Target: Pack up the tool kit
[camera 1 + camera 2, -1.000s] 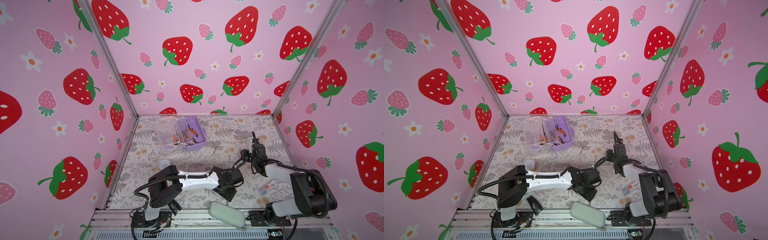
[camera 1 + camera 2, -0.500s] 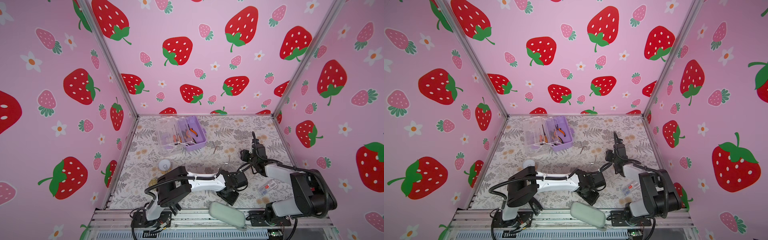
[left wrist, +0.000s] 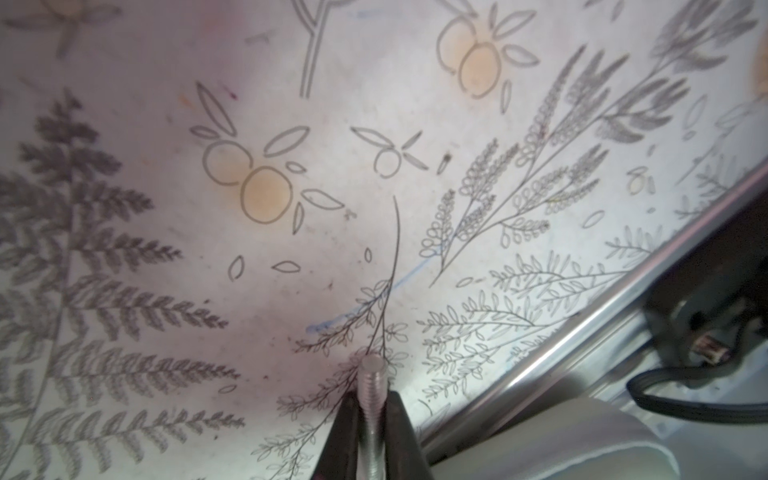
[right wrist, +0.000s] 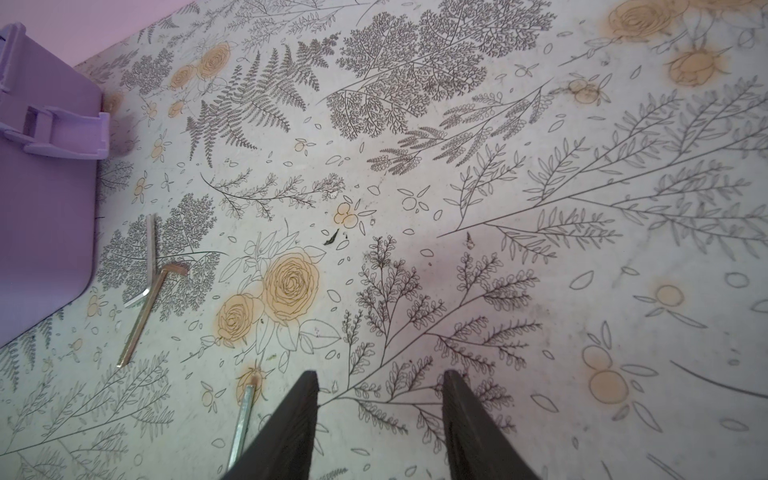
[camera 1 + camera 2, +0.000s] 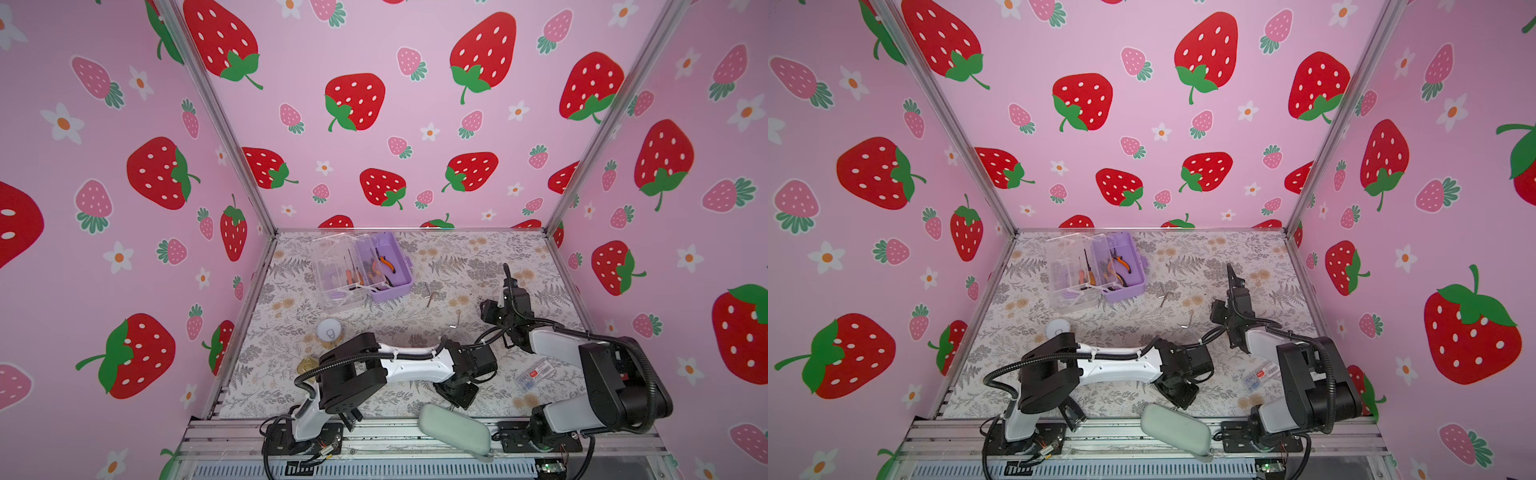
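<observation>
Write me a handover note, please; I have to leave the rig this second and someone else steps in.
Left gripper: shut on a threaded metal pin.
Right gripper: open, empty, over the table.
Tool kit: open at back left, pliers and screwdrivers inside.
Done: those tools packed.
Left to do: pack the pin and three loose hex keys, two crossed near the kit, one beside the right gripper; close the lid.

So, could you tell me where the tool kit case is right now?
In both top views the tool kit case sits open at the back left of the table, near the back wall, with two hex keys just to its right.
</observation>
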